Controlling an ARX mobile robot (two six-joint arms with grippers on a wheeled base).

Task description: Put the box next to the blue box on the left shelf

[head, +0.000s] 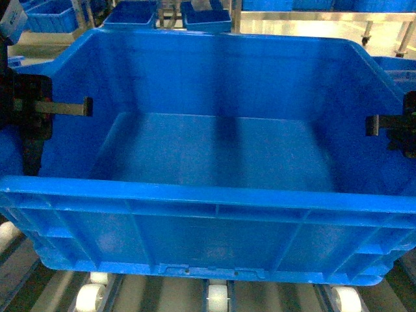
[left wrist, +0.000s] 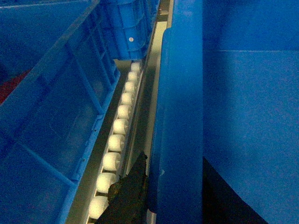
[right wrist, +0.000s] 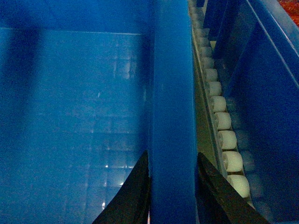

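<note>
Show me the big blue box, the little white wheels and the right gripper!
box [head: 214, 149], head view, on its inside floor.
white roller wheels [left wrist: 122, 112], left wrist view, on one wheel mid-row.
right gripper [right wrist: 172, 186], right wrist view, between fingertips, clamping the box wall.

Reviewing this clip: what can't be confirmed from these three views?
- Head view: the box fills the frame, so most of the left shelf and any neighbours are hidden.
- Left wrist view: the left end effector is cut off by the bottom edge; its inner finger is lost in shadow.
- Right wrist view: the neighbouring crate is cropped; its contents are unseen.
</note>
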